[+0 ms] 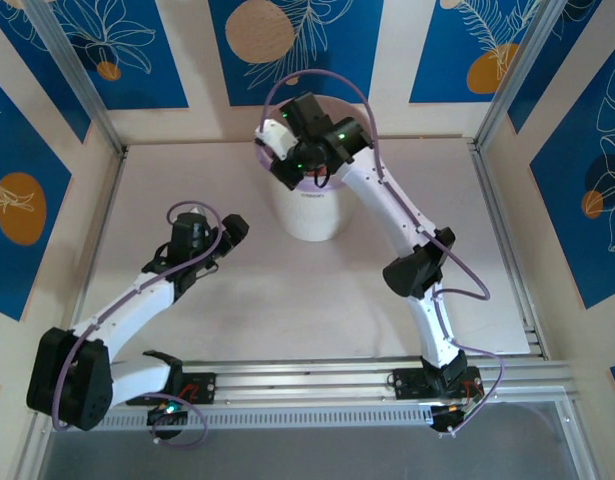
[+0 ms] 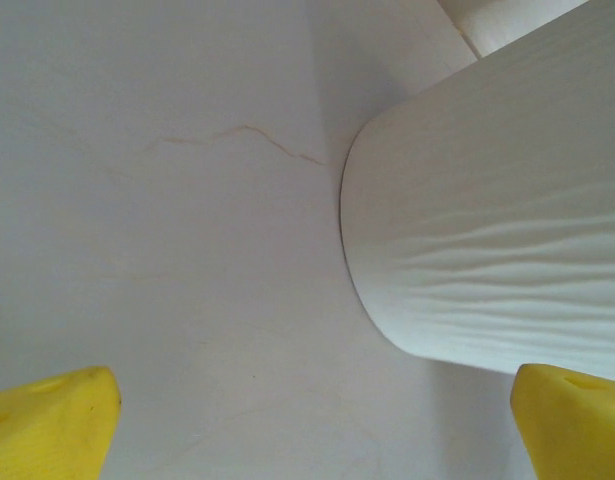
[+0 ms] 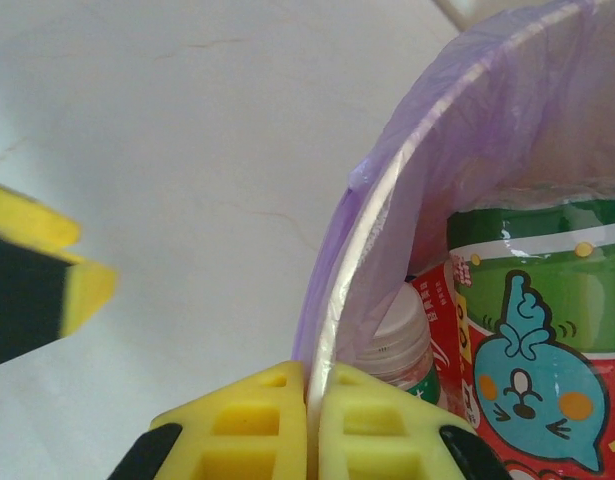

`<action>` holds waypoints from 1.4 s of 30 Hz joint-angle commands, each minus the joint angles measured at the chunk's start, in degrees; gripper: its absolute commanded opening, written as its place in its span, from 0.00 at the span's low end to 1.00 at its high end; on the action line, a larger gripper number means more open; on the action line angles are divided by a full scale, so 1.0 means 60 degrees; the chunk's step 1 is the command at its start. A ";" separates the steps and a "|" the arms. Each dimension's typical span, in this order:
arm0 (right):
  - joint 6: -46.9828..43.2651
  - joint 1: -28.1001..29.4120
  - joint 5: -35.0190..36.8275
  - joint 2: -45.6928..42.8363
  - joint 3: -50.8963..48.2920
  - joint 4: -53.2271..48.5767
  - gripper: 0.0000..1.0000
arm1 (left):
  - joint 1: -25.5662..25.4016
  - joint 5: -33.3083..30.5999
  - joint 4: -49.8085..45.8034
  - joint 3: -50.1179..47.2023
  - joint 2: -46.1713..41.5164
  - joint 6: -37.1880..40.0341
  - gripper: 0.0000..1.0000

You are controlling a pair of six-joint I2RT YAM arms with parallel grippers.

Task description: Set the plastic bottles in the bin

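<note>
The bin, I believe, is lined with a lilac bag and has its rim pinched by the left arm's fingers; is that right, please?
Not quite: it is the right arm's fingers that pinch the rim, as the right wrist view shows. The bin is indeed lined with a lilac bag.

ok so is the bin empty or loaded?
Loaded. The right wrist view shows a green-labelled bottle and a pale-capped bottle inside the lilac liner of the bin. How full: cannot tell.
</note>
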 commanded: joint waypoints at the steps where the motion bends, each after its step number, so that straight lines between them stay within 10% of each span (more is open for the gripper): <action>1: -0.0022 0.0400 -0.0404 -0.0218 0.0485 0.0539 0.00 | 0.0340 -0.0514 -0.0997 -0.0084 -0.0471 0.0684 1.00; 8: 0.0306 0.0726 -0.0719 -0.0164 0.0372 0.0641 0.00 | 0.0595 -0.0643 -0.1442 -0.0071 -0.0749 0.0963 1.00; 16: 0.0489 0.0795 -0.0536 -0.0962 0.0405 0.1065 0.72 | 0.0772 -0.0834 -0.1646 0.0328 -0.0406 0.1510 1.00; 23: 0.0822 -0.0092 0.0686 -0.2732 -0.1198 0.1568 0.99 | 0.0974 -0.2002 -0.1638 0.0669 -0.0332 0.3108 1.00; 32: 0.3060 -0.3833 0.0686 -0.6716 -0.8838 0.4636 0.99 | 0.1302 -0.4872 -0.2020 0.0914 0.0089 0.5756 1.00; 42: 0.4133 -0.6163 0.1362 -0.7864 -1.5474 0.9114 0.99 | 0.1473 -0.5509 0.1737 -0.0444 0.1494 0.7830 1.00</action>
